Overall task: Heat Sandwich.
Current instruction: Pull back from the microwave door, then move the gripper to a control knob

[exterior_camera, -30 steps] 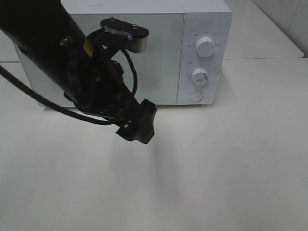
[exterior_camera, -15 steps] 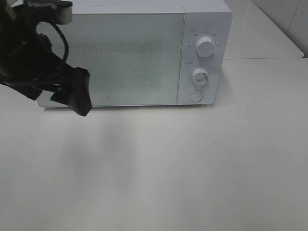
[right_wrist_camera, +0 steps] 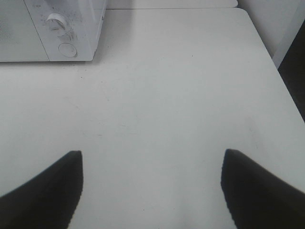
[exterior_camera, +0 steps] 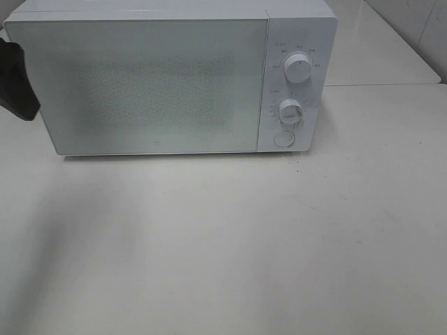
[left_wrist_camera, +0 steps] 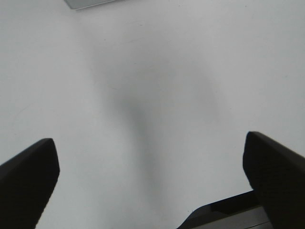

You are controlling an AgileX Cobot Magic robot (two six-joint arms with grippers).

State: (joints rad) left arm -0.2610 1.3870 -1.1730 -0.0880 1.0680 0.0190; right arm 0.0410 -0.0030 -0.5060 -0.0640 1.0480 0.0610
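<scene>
Left claw [left_wrist_camera: 151,162] apart, right claw [right_wrist_camera: 151,171] apart, over white table [exterior_camera: 279,244]; microwave [exterior_camera: 154,84] door shut.

A matte white table [exterior_camera: 279,244] under soft, even light, with a pale tiled wall [exterior_camera: 427,24] behind it.

Upper dial markings: fine grey print rings the upper dial [exterior_camera: 298,68] on the control panel of the white microwave [exterior_camera: 160,84], too small to read.
Lower dial markings: similar grey print surrounds the lower dial [exterior_camera: 290,110], equally illegible.
Door mark: a tiny grey mark [exterior_camera: 155,146] sits low on the door, near its bottom edge; it cannot be made out.
Right wrist view: the panel print appears only as blurred specks.
Legible text: none in any view.
</scene>
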